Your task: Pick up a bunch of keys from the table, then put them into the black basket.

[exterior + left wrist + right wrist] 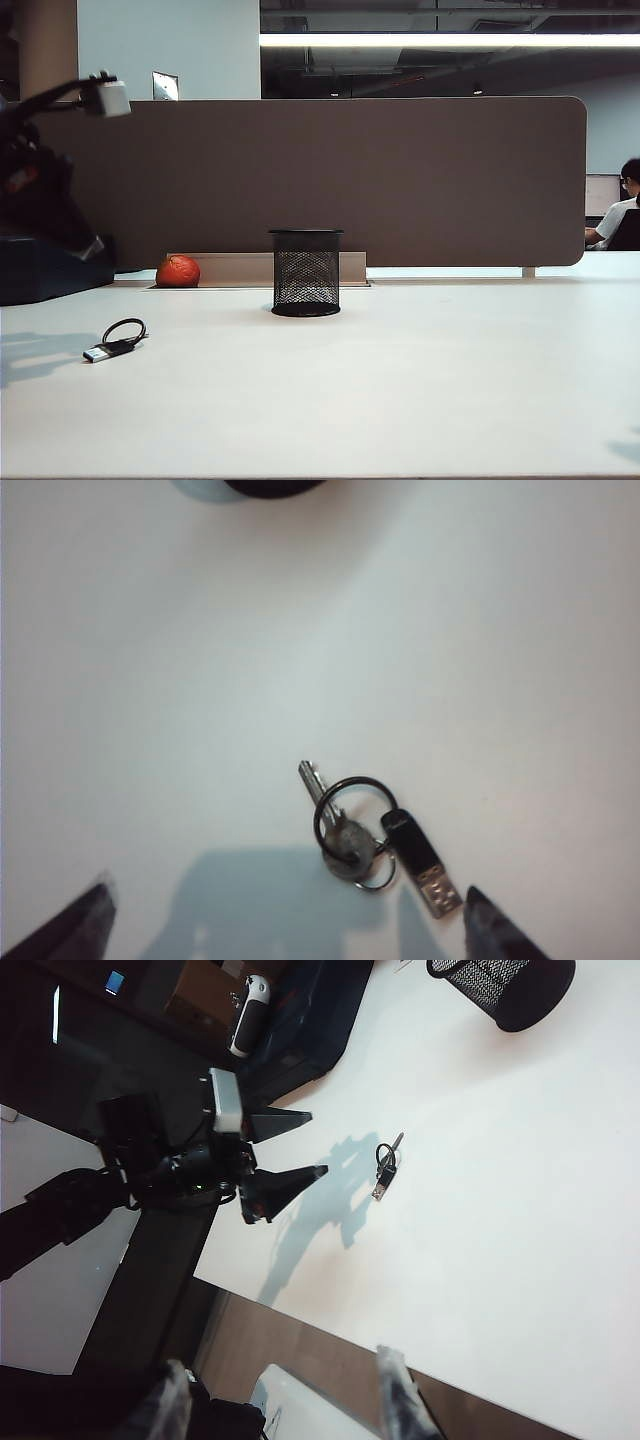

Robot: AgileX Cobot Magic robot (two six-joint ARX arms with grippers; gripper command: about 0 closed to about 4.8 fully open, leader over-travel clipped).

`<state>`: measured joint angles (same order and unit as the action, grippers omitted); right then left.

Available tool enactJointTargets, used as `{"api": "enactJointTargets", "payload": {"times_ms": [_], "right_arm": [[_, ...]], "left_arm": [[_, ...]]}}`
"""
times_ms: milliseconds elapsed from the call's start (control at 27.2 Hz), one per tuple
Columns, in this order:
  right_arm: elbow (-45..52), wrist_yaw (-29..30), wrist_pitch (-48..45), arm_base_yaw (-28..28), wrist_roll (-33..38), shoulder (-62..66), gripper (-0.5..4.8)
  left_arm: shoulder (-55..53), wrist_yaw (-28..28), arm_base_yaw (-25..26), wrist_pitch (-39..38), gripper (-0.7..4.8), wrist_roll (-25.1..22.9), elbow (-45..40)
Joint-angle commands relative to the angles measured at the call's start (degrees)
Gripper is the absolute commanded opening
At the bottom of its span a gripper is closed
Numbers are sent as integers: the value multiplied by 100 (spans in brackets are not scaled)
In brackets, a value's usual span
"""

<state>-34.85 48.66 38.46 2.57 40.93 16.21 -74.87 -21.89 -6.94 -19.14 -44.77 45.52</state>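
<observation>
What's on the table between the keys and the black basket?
Nothing: in the exterior view only bare table lies between the keys and the black basket.

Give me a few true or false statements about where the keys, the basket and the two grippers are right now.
1. The bunch of keys lies on the table. True.
2. The keys are inside the black basket. False: they lie apart from it, on the left of the exterior view.
3. The left gripper is open above the table near the keys. True.
4. The left gripper holds the keys. False: nothing is between its fingers.
5. An orange-red ball sits left of the basket. True.
6. The right gripper is shut. False: it is open.
</observation>
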Motion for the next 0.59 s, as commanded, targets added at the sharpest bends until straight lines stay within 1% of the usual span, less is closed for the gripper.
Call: {"api": "enactJointTargets", "payload": {"times_ms": [37, 220, 330, 477, 587], "right_arm": [[-35, 35, -50, 9, 2, 20, 249], [-35, 33, -48, 9, 2, 61, 249], [-35, 35, -48, 9, 2, 63, 248], [-35, 31, -48, 9, 2, 63, 248], [-35, 33, -48, 7, 2, 63, 248]], "left_arm": [[-98, 24, -13, 205, 479, -326, 28], [-448, -9, -15, 586, 479, -348, 28], [-678, -22, -31, 614, 479, -348, 28], [-874, 7, -173, 640, 479, -629, 28], [-1003, 33, -275, 741, 479, -625, 28]]}}
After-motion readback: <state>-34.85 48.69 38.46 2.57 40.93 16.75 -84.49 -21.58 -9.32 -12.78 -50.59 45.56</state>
